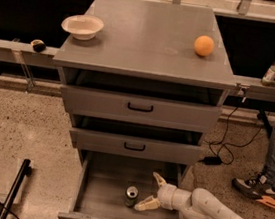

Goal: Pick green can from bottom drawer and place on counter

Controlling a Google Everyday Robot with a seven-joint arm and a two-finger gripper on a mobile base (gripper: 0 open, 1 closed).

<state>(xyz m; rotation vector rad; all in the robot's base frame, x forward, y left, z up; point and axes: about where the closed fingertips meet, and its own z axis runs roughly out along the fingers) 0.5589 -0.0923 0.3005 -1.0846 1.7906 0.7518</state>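
Note:
The green can (131,196) stands upright on the floor of the open bottom drawer (100,202), its silver top showing. My gripper (150,191) is inside the drawer just right of the can, open, with its pale fingers (146,203) spread toward the can and not around it. The white arm reaches in from the lower right. The counter (147,34) is the grey top of the cabinet above.
A white bowl (82,25) sits at the counter's left and an orange (204,45) at its right. A clear bottle (272,71) stands on the ledge to the right. A person's leg and shoe (260,188) and cables lie on the floor at right.

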